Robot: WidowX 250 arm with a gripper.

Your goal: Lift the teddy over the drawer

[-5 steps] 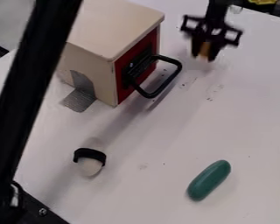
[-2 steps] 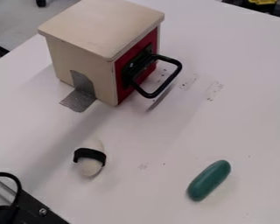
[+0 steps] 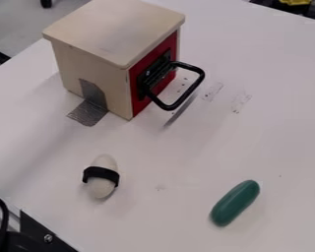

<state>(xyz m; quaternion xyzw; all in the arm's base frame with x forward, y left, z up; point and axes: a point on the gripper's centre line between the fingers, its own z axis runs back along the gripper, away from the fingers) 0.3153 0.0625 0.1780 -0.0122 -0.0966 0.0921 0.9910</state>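
Across the white bench (image 3: 167, 157), can see a wooden box (image 3: 98, 49) with a red-fronted drawer (image 3: 139, 104) and black handle (image 3: 188, 92), well apart from a green oblong piece (image 3: 235, 203) and a white, black-banded one (image 3: 102, 191). Cannot tell the claw's state, released, clenched or grasping the teddy, nor the teddy's place relative to the claw.

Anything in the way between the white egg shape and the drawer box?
Nothing upright. Just gray tape flat on the table at the drawer box's foot, then bare table to the egg shape.
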